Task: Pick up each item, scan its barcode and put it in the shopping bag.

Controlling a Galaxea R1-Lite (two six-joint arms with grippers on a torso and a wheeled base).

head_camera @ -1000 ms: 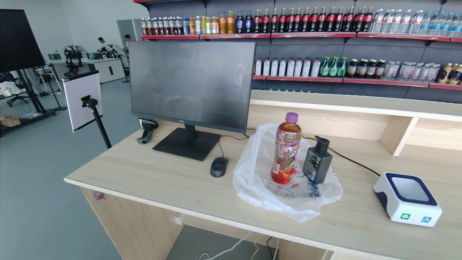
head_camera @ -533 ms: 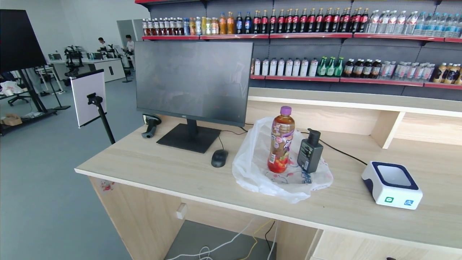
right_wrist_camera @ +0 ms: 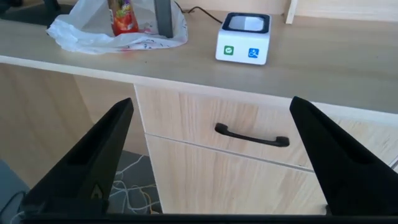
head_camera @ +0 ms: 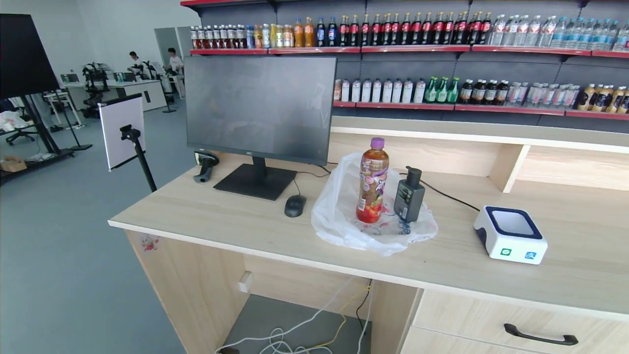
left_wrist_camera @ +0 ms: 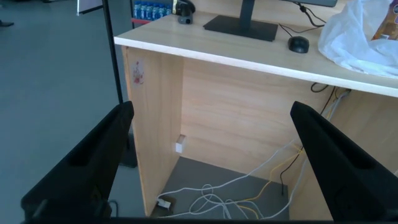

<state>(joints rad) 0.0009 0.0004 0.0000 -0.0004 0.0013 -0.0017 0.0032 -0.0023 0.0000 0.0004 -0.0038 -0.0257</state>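
Observation:
A red-orange drink bottle [head_camera: 372, 182] with a purple cap stands upright on a crumpled white plastic shopping bag [head_camera: 339, 223] on the wooden counter. A dark pump bottle [head_camera: 409, 196] stands beside it on the same bag. A white box scanner [head_camera: 511, 235] with a dark window sits to their right. My left gripper [left_wrist_camera: 211, 168] is open below the counter's edge, facing the space under the desk. My right gripper [right_wrist_camera: 211, 168] is open in front of the drawer, lower than the bag [right_wrist_camera: 81, 34] and the scanner [right_wrist_camera: 244, 38].
A monitor [head_camera: 260, 108], a mouse [head_camera: 295, 205] and a handheld scanner [head_camera: 204, 167] occupy the counter's left half. A drawer with a black handle [right_wrist_camera: 252, 135] is under the counter's right part. Cables [left_wrist_camera: 249, 193] hang under the desk. Drink shelves line the back wall.
The head camera has pulled back from the counter, so everything looks smaller and the drawer front shows. The bottles, bag and scanner stay where they were.

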